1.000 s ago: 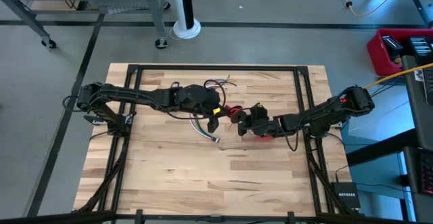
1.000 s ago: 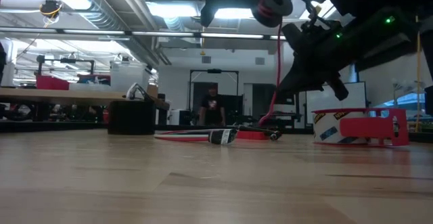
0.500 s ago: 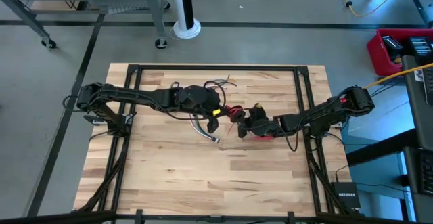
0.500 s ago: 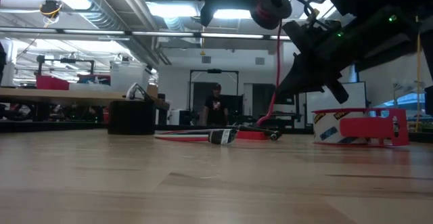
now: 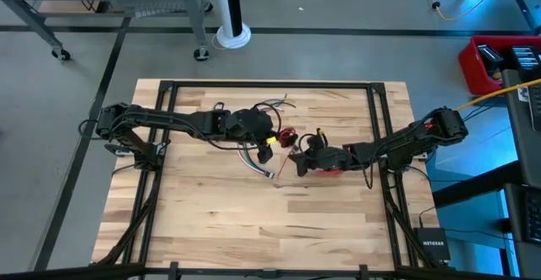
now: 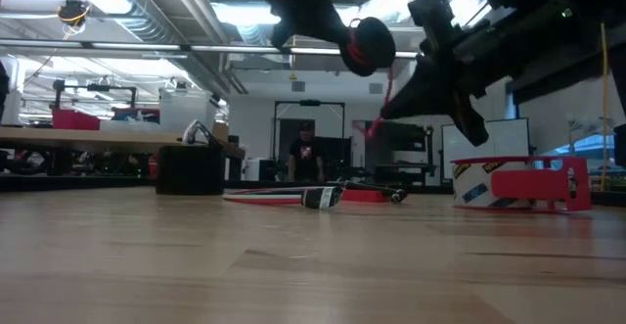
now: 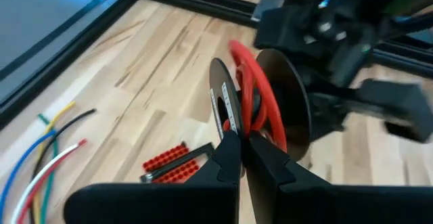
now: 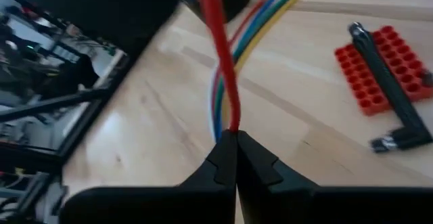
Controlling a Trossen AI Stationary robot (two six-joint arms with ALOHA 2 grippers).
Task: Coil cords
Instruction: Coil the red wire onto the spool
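1. Left gripper [image 7: 233,143] above the table's [image 5: 211,221] middle, fingers pinched tight on the rim of a black spool [image 7: 223,102] wound with red cord [image 7: 260,109], held aloft.
2. Right gripper [image 8: 233,146] just beside, clamped on the red cord's free end.
3. Coloured wire bundle [image 5: 258,163] flat near the centre; red tape roll [image 6: 518,184] towards the right edge.

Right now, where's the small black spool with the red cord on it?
The spool is held in the air by the left gripper, above mid-table, with the right gripper pinching its red cord beside it.
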